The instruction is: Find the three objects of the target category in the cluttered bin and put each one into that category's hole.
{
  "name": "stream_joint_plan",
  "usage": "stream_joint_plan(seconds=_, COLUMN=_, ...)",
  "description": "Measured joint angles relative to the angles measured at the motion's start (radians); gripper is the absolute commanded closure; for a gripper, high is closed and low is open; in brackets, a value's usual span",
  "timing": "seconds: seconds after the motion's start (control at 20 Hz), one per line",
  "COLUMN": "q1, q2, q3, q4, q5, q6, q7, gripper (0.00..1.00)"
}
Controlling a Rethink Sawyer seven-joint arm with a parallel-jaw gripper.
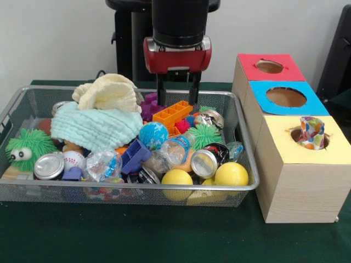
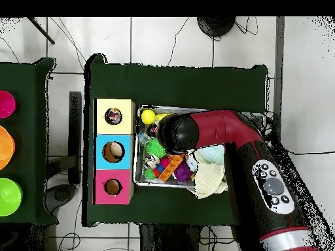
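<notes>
Filling the left and centre of the front view, the wire-mesh basket (image 1: 241, 137) sits on the dark green table cover (image 1: 164, 235), packed with clutter. To its right, a row of three wood-grain boxes runs from upper right toward the lower right: red-topped box (image 1: 271, 67) farthest up, blue-topped box (image 1: 285, 97) in the middle, yellow-topped box (image 1: 303, 164) lowest. Red and black arm (image 2: 222, 127) enters from the top centre; in the overhead view it covers much of the basket's right side.

Gripper (image 1: 177, 94) hangs over the upper middle of the basket, fingers parted with nothing between them, tips well above the clutter.

Cloths, upper left of the basket: cream-yellow waffle cloth (image 1: 107, 92) lying on the mint-green waffle cloth (image 1: 96, 127).

One polka-dot cloth (image 1: 311, 132) stands partly out of the yellow-topped box's hole (image 1: 308, 138). Other dotted cloths: possibly a patch at the basket's lower front, too obscured to confirm.

Small items: globe ball (image 1: 153, 135), two yellow balls (image 1: 176, 179), green fuzzy toy (image 1: 27, 148).
</notes>
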Motion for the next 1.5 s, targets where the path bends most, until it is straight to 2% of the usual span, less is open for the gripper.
stream_joint_plan(seconds=0.25, q1=-0.001, q2=0.091, q3=-0.001, q4=-0.068, q5=-0.009, q6=-0.012, q7=0.0, gripper=0.0)
stream_joint_plan(seconds=0.5, q1=-0.006, q2=0.147, q3=-0.001, q4=-0.096, q5=-0.034, q6=-0.035, q7=0.0, gripper=0.0)
stream_joint_plan(seconds=1.0, q1=-0.033, q2=0.195, q3=-0.002, q4=-0.101, q5=-0.047, q6=-0.076, q7=0.0, gripper=0.0)
stream_joint_plan(seconds=1.5, q1=-0.049, q2=0.252, q3=-0.004, q4=-0.111, q5=-0.086, q6=-0.189, q7=0.0, gripper=0.0)
